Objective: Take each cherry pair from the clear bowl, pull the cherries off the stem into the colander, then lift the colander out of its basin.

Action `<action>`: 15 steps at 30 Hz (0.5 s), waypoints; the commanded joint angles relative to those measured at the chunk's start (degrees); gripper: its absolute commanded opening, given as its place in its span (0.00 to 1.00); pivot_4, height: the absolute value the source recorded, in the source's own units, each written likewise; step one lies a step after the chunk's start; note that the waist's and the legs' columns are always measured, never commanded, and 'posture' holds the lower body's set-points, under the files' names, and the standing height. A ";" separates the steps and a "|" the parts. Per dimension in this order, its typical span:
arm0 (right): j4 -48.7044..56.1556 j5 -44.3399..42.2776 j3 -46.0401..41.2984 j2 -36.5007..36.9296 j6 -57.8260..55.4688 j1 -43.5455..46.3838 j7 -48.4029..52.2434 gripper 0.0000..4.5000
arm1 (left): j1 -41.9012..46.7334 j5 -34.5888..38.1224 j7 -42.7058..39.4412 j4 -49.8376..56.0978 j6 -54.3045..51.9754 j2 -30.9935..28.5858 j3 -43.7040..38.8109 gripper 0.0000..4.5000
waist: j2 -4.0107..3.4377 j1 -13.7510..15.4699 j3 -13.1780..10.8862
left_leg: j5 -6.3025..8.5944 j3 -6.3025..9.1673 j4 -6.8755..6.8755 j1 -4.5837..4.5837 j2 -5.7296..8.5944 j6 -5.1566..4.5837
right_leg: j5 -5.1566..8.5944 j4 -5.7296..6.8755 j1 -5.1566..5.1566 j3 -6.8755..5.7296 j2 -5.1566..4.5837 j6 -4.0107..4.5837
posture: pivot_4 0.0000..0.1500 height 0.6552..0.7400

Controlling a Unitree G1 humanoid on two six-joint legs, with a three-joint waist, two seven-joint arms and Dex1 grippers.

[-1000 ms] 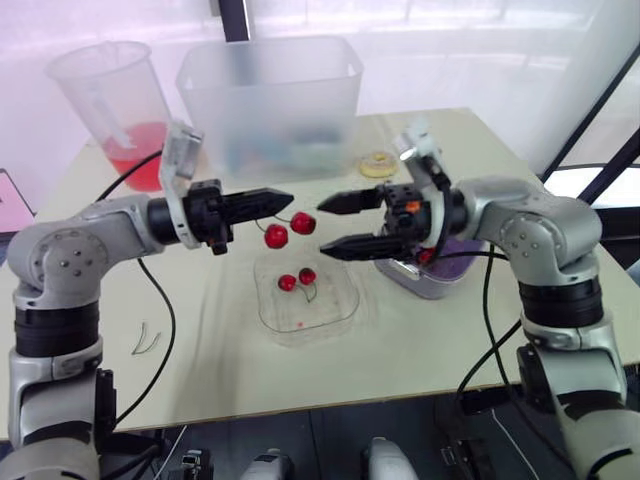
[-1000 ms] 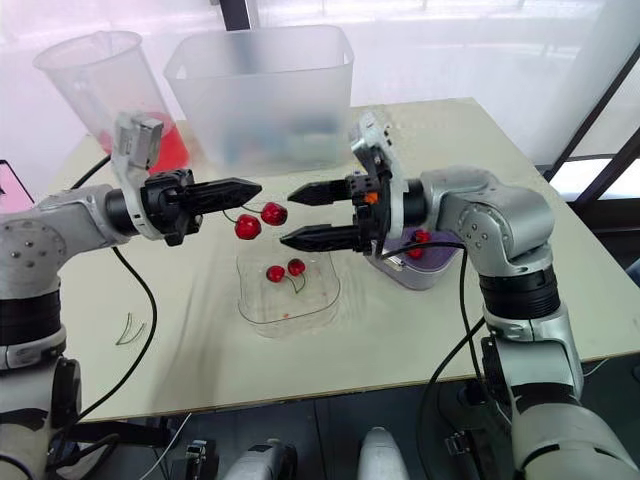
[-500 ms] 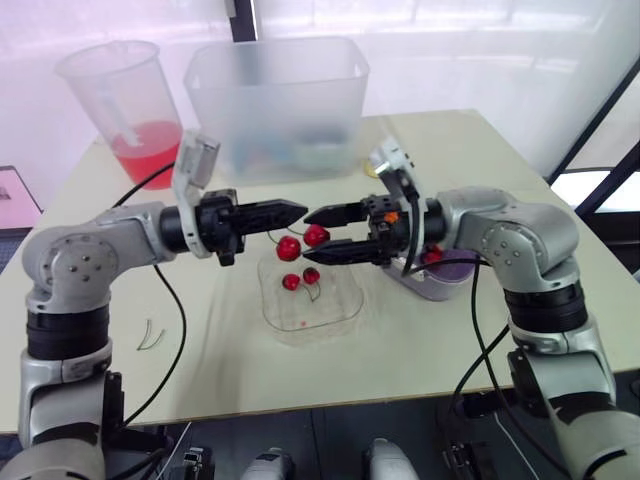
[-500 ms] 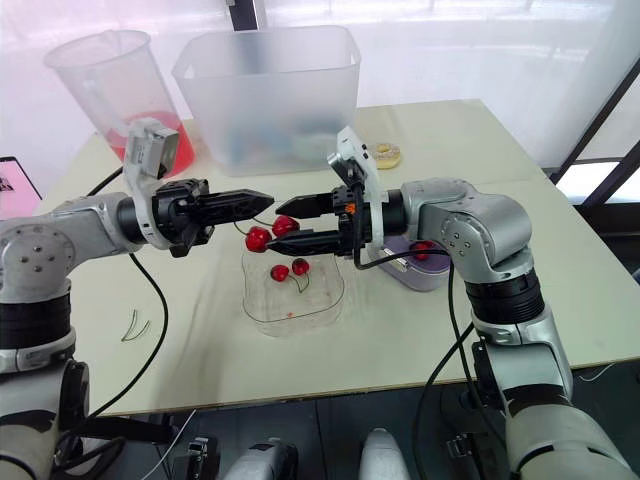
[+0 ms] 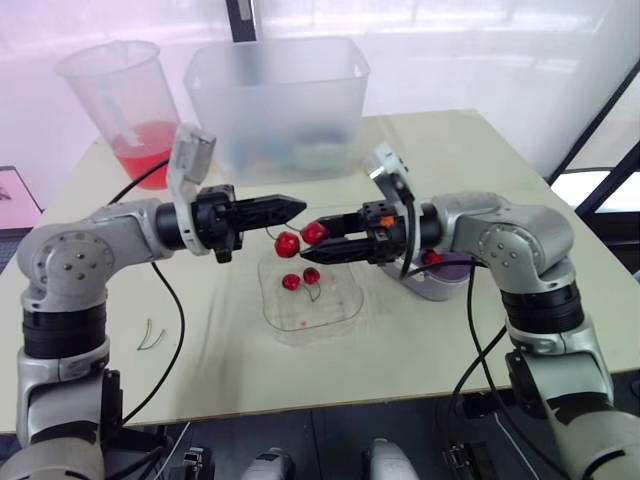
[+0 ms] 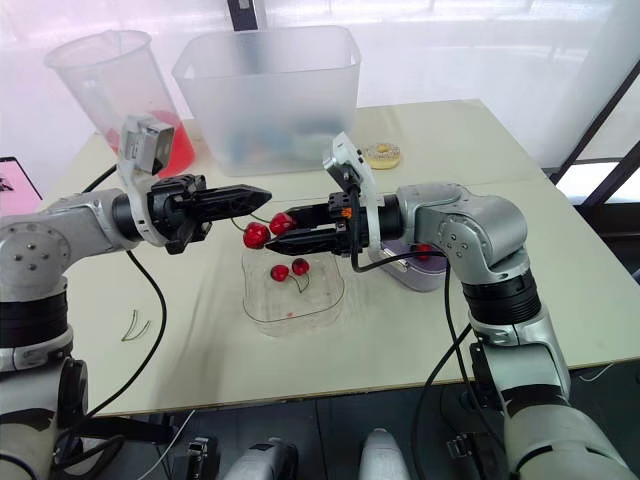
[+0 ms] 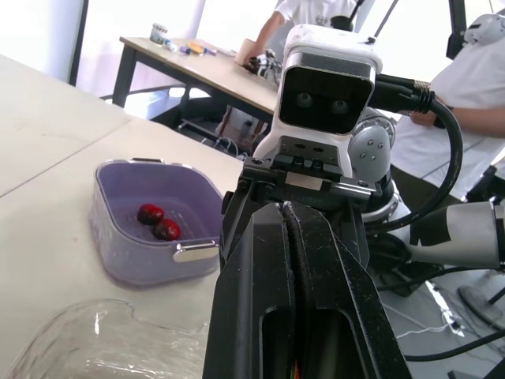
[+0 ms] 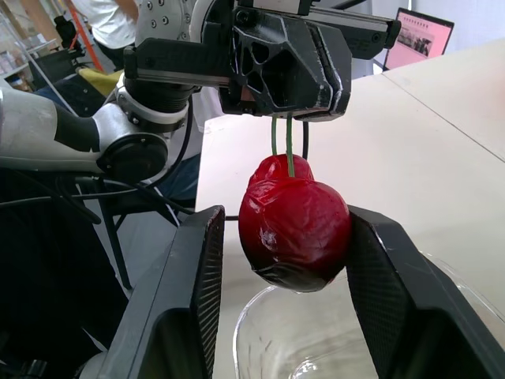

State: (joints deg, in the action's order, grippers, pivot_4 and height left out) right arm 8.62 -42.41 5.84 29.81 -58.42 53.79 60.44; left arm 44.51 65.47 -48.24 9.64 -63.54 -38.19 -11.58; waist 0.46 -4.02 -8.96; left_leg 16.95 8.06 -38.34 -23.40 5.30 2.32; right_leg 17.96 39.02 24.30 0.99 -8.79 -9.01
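Observation:
A pair of red cherries [image 5: 287,243] hangs by its green stems from my left gripper [image 5: 300,207], which is shut on the stems above the clear bowl [image 5: 310,325]. My right gripper [image 5: 318,233] comes in from the right, and its fingers [image 8: 201,268] are still open on both sides of one cherry [image 8: 293,223] of that pair. A second cherry pair [image 5: 298,279] lies in the bowl. The purple colander [image 7: 150,237] in its basin [image 5: 440,278] stands behind the right gripper and holds two loose cherries [image 7: 158,223].
A pitcher with red liquid [image 5: 115,100] and a large frosted tub [image 5: 280,100] stand at the back of the table. A small ring-shaped pastry [image 6: 381,155] lies beside the tub. A bare stem [image 5: 148,338] lies at the front left. People stand in the background [image 7: 473,79].
My right gripper has moved left to the hanging pair and its wide-open fingers have begun to close around one cherry. The left gripper has kept hold of the stems.

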 commanded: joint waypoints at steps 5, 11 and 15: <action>1.17 -1.32 -1.03 -0.74 0.40 0.71 -0.82 0.13 | 0.05 0.13 -0.21 1.43 1.14 -0.51 -0.81 0.00 | 0.00 0.02 0.00 | 0.00 0.00 0.00 0.00 0.00 0.00 | 0.00 0.00 0.00 0.00 0.00 0.00 | 1.00 1.00; 1.40 -0.83 -0.23 0.56 0.65 -0.90 0.24 0.13 | 0.28 -0.12 -0.25 1.03 1.62 -0.48 -1.00 0.00 | 0.00 0.04 0.00 | 0.00 0.00 0.00 0.00 0.00 0.00 | 0.00 0.00 0.00 0.00 0.00 0.00 | 1.00 1.00; 0.64 -1.54 -0.86 0.90 0.26 -2.47 0.88 0.13 | 0.47 0.01 -0.17 0.69 1.84 -0.39 -1.24 0.00 | 0.00 0.02 0.00 | 0.00 0.00 0.00 0.00 0.00 0.00 | 0.00 0.00 0.00 0.00 0.00 0.00 | 1.00 1.00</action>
State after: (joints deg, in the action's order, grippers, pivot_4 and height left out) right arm 8.72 -43.00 5.85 29.99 -58.02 51.83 60.68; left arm 44.51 65.23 -48.30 9.64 -63.26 -38.00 -10.69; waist 0.46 -4.00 -8.96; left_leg 16.95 8.06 -38.34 -23.40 5.31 2.32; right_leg 17.96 39.02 24.30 0.99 -8.79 -9.01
